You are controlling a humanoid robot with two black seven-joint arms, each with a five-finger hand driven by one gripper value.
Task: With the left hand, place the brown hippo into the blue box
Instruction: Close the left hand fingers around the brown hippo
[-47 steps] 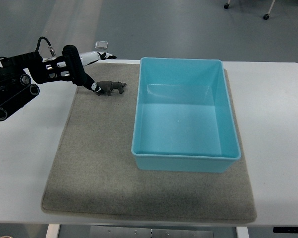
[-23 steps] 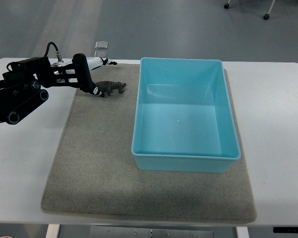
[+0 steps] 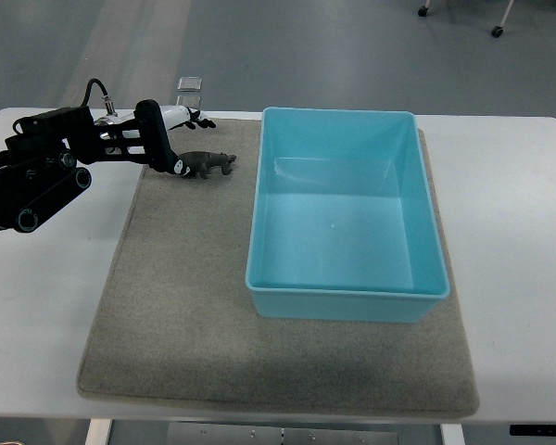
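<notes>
On grey mat [image 3: 185, 306]: brown hippo [image 3: 207, 164], upright, left of blue box [image 3: 345, 215], well apart.
Left hand [image 3: 171, 153]: at hippo's rear, one dark fingertip [image 3: 178, 168] touching; grip unconfirmed, finger spread unclear.
Risk: toy nudged or toppled, from one-sided contact.
Versus half a second ago: almost unchanged; hippo unmoved.
Worktop [image 3: 519, 232]: white.

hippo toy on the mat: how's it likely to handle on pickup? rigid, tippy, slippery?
The brown hippo looks like a small moulded figurine, so probably rigid and light. It stands on short legs on the grey mat, so a sideways nudge from the left hand may tip it. Its small rounded body could slip from the fingers; the mat's texture should limit sliding.
</notes>
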